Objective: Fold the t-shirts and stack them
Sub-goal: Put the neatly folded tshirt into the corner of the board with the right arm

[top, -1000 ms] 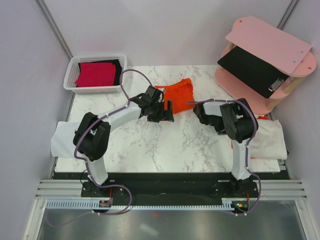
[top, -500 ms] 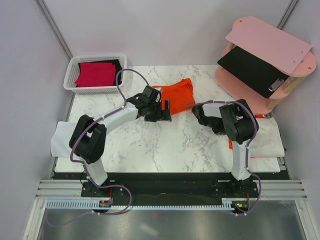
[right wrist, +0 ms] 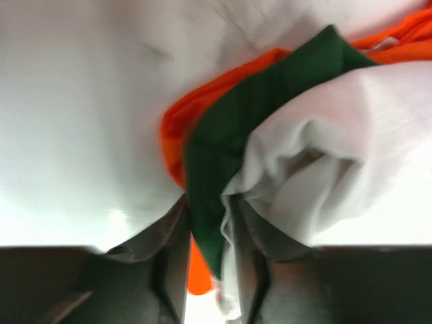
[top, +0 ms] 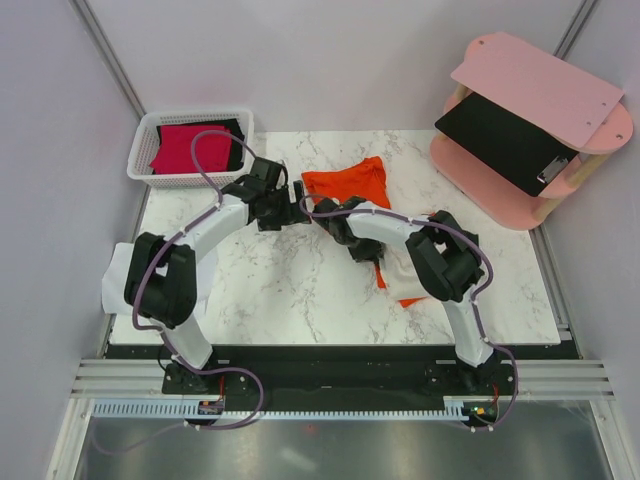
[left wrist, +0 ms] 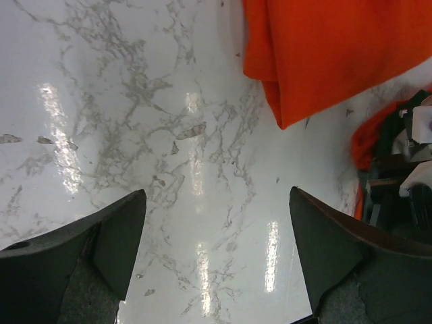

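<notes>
A folded bright orange t-shirt [top: 348, 184] lies at the back middle of the marble table [top: 280, 290]; its corner [left wrist: 324, 54] shows in the left wrist view. My left gripper [top: 297, 212] hovers open just left of it, with only bare marble between its fingers [left wrist: 216, 209]. My right gripper [top: 357, 247] reaches across to the table's middle and is shut on a bundle of t-shirts: green [right wrist: 236, 135], white [right wrist: 324, 155] and orange [right wrist: 179, 128] cloth pinched between the jaws [right wrist: 206, 209]. The bundle [top: 402, 272] trails behind it to the right.
A white basket [top: 140, 160] at the back left holds a crimson shirt [top: 190, 148] and a black one. A pink two-tier shelf [top: 540, 90] with a black clipboard [top: 500, 140] stands back right. White cloth [top: 118, 280] hangs at the left edge.
My right arm swung left across the table, shut on the cloth bundle and dragging it from the right edge to the middle. My left gripper drew back to the left, still open.
</notes>
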Tool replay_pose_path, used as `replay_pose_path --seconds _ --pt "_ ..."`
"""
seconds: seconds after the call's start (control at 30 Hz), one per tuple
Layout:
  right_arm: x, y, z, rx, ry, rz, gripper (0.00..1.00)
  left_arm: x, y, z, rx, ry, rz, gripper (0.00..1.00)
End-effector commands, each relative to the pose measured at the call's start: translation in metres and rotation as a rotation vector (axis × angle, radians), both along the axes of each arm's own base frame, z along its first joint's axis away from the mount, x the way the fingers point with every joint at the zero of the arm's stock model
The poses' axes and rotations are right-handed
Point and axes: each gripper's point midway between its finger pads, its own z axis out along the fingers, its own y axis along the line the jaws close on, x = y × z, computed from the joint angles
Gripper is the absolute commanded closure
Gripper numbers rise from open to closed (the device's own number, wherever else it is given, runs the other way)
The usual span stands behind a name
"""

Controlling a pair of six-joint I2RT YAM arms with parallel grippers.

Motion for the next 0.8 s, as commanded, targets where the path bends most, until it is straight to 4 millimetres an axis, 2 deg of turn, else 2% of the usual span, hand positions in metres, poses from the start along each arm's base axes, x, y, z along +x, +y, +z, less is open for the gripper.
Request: replay_pose_path --seconds 0.0,0.03,0.07,0.1,0.13,0.17,0.2,0.23,0.27,0.3,0.33,0.37,0.4,0.43,0.47,0.5,0.53,0.57,0.6,0.67,0.7,0.73,0.77 --pt "0.031 0.082 0.000 0.281 -0.097 -0.024 0.50 0.010 0.007 0.006 0.016 -0.058 0.005 0.06" --pt "0.037 0.089 0.008 0.310 -0.129 -0.012 0.44 0.011 0.007 0.004 0.003 -0.057 0.005 0.06" --pt "0.039 0.094 0.018 0.333 -0.152 0.003 0.31 0.013 0.010 -0.006 -0.009 -0.039 0.018 0.06" --pt "0.040 0.096 0.027 0.353 -0.173 0.021 0.25 0.014 0.005 -0.008 -0.040 -0.031 0.002 0.06" --pt "0.049 0.104 0.054 0.427 -0.245 0.029 0.20 0.021 0.002 -0.010 -0.063 -0.042 0.001 0.06" --pt "0.048 0.103 0.060 0.448 -0.263 0.034 0.09 0.025 -0.003 -0.019 -0.076 -0.024 -0.001 0.07" --pt "0.050 0.103 0.086 0.504 -0.316 0.039 0.03 0.025 -0.011 -0.025 -0.107 -0.007 -0.018 0.07" --pt "0.056 0.106 0.097 0.549 -0.353 0.045 0.02 0.034 -0.017 -0.025 -0.139 -0.028 -0.023 0.08" --pt "0.055 0.100 0.099 0.564 -0.357 0.042 0.02 0.037 -0.024 -0.026 -0.172 -0.022 -0.022 0.09" --pt "0.060 0.092 0.115 0.616 -0.384 0.023 0.02 0.037 -0.031 -0.038 -0.198 0.009 -0.036 0.10" --pt "0.066 0.090 0.122 0.655 -0.404 0.019 0.02 0.039 -0.035 -0.042 -0.219 0.017 -0.041 0.11" --pt "0.066 0.080 0.117 0.668 -0.395 0.004 0.02 0.047 -0.042 -0.042 -0.248 0.010 -0.034 0.12" --pt "0.073 0.069 0.127 0.746 -0.391 -0.017 0.02 0.047 -0.046 -0.054 -0.262 0.037 -0.038 0.12" --pt "0.082 0.065 0.132 0.798 -0.413 -0.023 0.02 0.053 -0.049 -0.055 -0.271 0.036 -0.033 0.13" --pt "0.080 0.056 0.123 0.825 -0.392 -0.037 0.02 0.056 -0.051 -0.057 -0.282 0.040 -0.025 0.13" --pt "0.089 0.037 0.128 0.857 -0.416 -0.074 0.02 0.059 -0.052 -0.060 -0.285 0.042 -0.019 0.14" --pt "0.093 0.038 0.131 0.917 -0.416 -0.060 0.02 0.062 -0.054 -0.067 -0.285 0.051 -0.015 0.14" --pt "0.093 0.031 0.125 0.922 -0.407 -0.069 0.02 0.064 -0.054 -0.068 -0.288 0.056 -0.008 0.14" --pt "0.101 0.018 0.123 0.926 -0.418 -0.091 0.02 0.066 -0.056 -0.071 -0.290 0.057 -0.007 0.14" --pt "0.108 0.013 0.118 0.950 -0.407 -0.086 0.02 0.070 -0.060 -0.078 -0.301 0.075 -0.002 0.14" --pt "0.114 0.004 0.108 0.955 -0.391 -0.112 0.02 0.071 -0.062 -0.080 -0.308 0.080 -0.008 0.16" --pt "0.121 0.001 0.105 0.971 -0.392 -0.120 0.02 0.074 -0.064 -0.079 -0.315 0.079 -0.008 0.18" --pt "0.124 0.004 0.102 1.011 -0.368 -0.116 0.02 0.075 -0.065 -0.087 -0.317 0.094 -0.005 0.22"
